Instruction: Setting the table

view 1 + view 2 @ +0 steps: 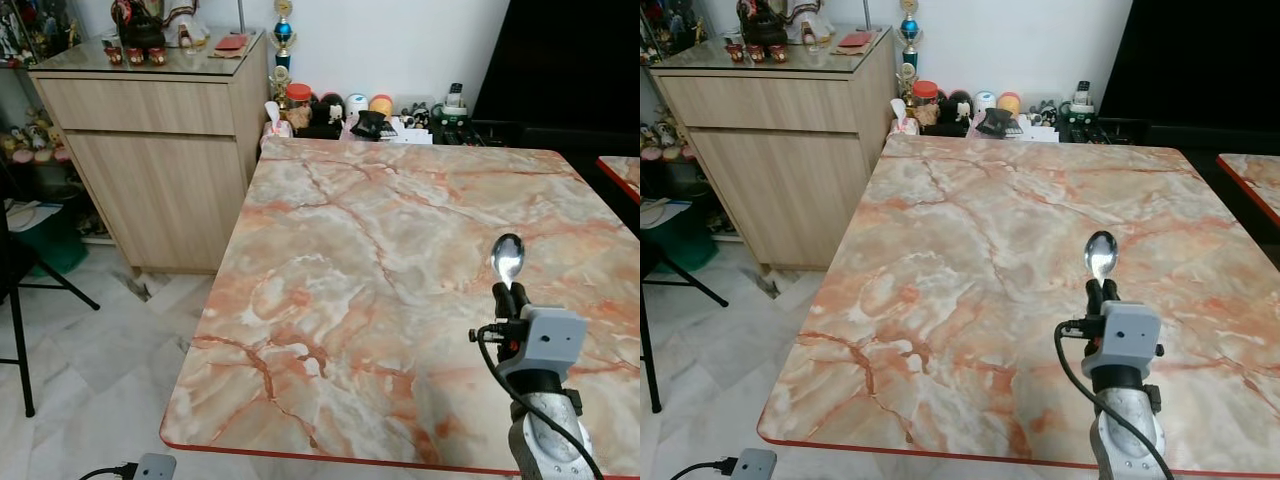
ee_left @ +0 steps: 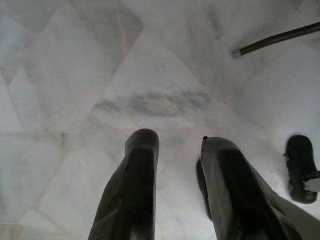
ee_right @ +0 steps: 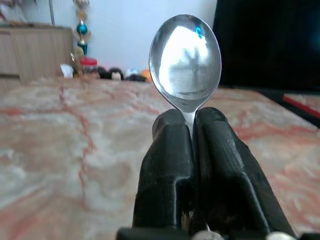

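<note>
Right gripper (image 3: 192, 130) clamps a spoon (image 3: 185, 57) upright, bowl protruding above marble table (image 1: 380, 260).

Your right gripper (image 1: 509, 292) hangs over the table's (image 1: 380, 260) near right part, spoon (image 1: 507, 258) pinched bowl-up. Cabinet (image 1: 150, 150) stands left of the table; clutter (image 1: 350, 115) lines its far edge.

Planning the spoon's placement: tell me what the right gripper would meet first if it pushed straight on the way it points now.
The right gripper is shut on the spoon, which points across the marble table. The way over the tabletop looks free; the first things in line seem to be the jars and clutter at the far edge, though depth is unclear.
</note>
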